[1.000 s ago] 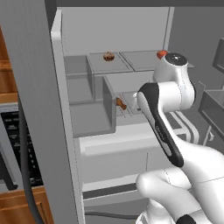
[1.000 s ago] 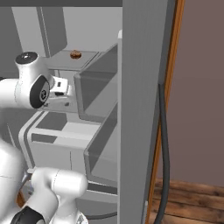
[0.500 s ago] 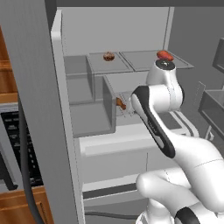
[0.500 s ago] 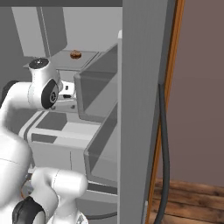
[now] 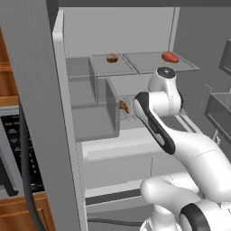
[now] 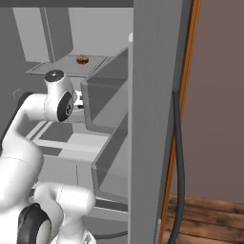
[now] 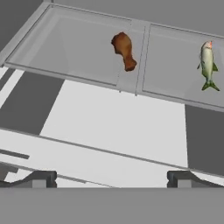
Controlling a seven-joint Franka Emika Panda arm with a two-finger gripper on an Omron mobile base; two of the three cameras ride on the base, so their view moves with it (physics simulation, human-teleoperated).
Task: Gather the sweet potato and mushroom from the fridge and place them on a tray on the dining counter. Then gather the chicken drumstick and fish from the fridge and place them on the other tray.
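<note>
The end effector (image 7: 111,178), fingers spread wide and holding nothing, hovers inside the open grey steel fridge (image 5: 31,90), so this looks like a reach for food. The small round brown mushroom (image 5: 112,58) and reddish-orange sweet potato (image 5: 169,57) sit on the upper shelf. The brown chicken drumstick (image 7: 124,50) and silvery fish (image 7: 207,64) lie in neighbouring shelf trays below; next it must descend over one.

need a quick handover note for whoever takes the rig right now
Gripper: open, empty, inside the open fridge, looking down at a lower shelf.
Chicken drumstick and fish lie apart on that shelf, in neighbouring sections, untouched.
Mushroom and sweet potato sit on the upper shelf.
Done: fridge opened.
Left: all four items still to be picked and carried to the trays.
</note>
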